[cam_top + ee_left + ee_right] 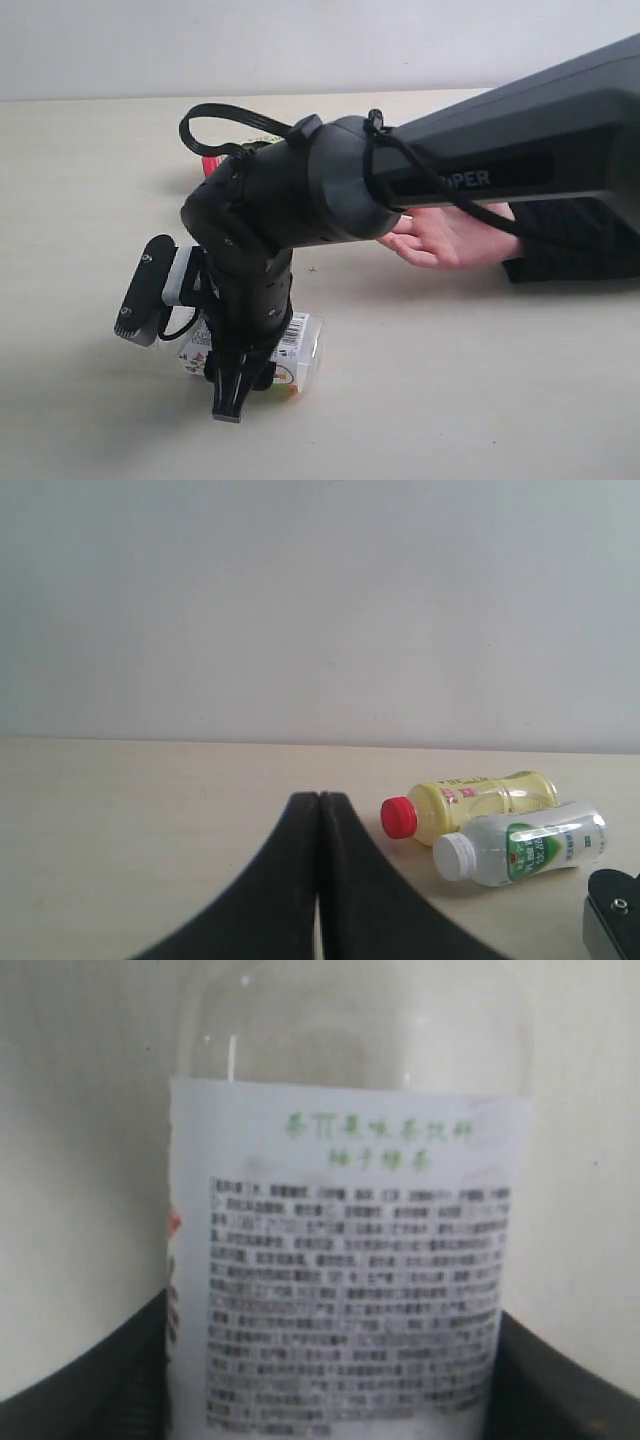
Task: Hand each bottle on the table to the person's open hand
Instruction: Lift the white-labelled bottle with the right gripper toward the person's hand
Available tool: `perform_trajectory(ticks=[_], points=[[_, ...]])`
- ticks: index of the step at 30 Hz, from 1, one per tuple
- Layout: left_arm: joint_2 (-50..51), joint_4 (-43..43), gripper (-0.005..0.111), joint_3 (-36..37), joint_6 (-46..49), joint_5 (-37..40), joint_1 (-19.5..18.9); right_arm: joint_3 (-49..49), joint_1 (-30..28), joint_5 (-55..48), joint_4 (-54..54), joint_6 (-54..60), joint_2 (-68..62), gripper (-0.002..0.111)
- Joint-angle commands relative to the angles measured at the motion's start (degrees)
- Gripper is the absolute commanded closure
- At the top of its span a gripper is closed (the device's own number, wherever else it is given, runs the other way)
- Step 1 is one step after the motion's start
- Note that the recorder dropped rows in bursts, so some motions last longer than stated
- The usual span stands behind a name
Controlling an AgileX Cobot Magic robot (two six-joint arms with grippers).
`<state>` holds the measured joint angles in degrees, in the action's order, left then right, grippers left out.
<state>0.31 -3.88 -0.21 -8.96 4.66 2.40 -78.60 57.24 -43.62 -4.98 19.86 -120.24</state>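
Right gripper (pixel 235 400) points down over the white-label bottle (pixel 300 350), which lies on its side on the table (pixel 450 420). The jaws straddle its body across the long axis; they are closed on it and grip it. Person's open hand (pixel 445 238) is well apart, on the right arm's side. Left gripper (pixel 318 880) is closed and empty.

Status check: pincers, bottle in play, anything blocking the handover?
Left pincer shut, empty. Right pincer straddling the white-label bottle on the table, gripping it. Open hand up, partly behind the arm; no blocker visible.
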Motion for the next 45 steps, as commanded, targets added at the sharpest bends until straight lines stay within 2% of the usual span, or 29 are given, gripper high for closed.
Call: perform_trajectory(ticks=[1, 6, 9, 12, 15, 19, 23, 25, 30, 34, 39, 45], points=[[-0.3, -0.1, 0.107, 0.2, -0.2, 0.1, -0.1, -0.5, 0.1, -3.0, 0.6, -3.6, 1.0, 0.109], [-0.3, -0.1, 0.107, 0.2, -0.2, 0.1, -0.1, -0.5, 0.1, -4.5, 7.4, -7.4, 7.6, 0.108], [-0.3, -0.1, 0.107, 0.2, -0.2, 0.1, -0.1, -0.5, 0.1, -4.5, 15.3, -7.6, 15.7, 0.108], [-0.3, -0.1, 0.107, 0.2, -0.2, 0.1, -0.1, 3.4, 1.7, -1.3, 16.4, -7.6, 26.1, 0.108], [-0.3, -0.1, 0.107, 0.2, -0.2, 0.1, -0.1, 12.3, 2.7, 8.5, 13.7, -12.4, 36.1, 0.108], [-0.3, -0.1, 0.107, 0.2, -0.2, 0.1, -0.1, 24.2, 2.7, 9.9, 5.0, -23.6, 49.0, 0.108], [-0.3, -0.1, 0.107, 0.2, -0.2, 0.1, -0.1, 32.3, 2.7, 14.2, 3.6, -24.6, 56.2, 0.108], [-0.3, -0.1, 0.107, 0.2, -0.2, 0.1, -0.1, 35.7, 2.5, 17.7, -0.5, -28.8, 59.4, 0.108], [-0.3, -0.1, 0.107, 0.2, -0.2, 0.1, -0.1, 40.9, -2.0, 16.8, -16.8, -46.5, 63.5, 0.108], [-0.3, -0.1, 0.107, 0.2, -0.2, 0.1, -0.1, 41.1, -7.5, 13.2, -23.3, -53.0, 63.4, 0.108], [-0.3, -0.1, 0.107, 0.2, -0.2, 0.1, -0.1, 38.4, -15.2, 10.1, -22.9, -54.0, 62.6, 0.108], [-0.3, -0.1, 0.107, 0.2, -0.2, 0.1, -0.1, 31.2, -20.6, 1.3, -13.7, -44.1, 55.9, 0.108]])
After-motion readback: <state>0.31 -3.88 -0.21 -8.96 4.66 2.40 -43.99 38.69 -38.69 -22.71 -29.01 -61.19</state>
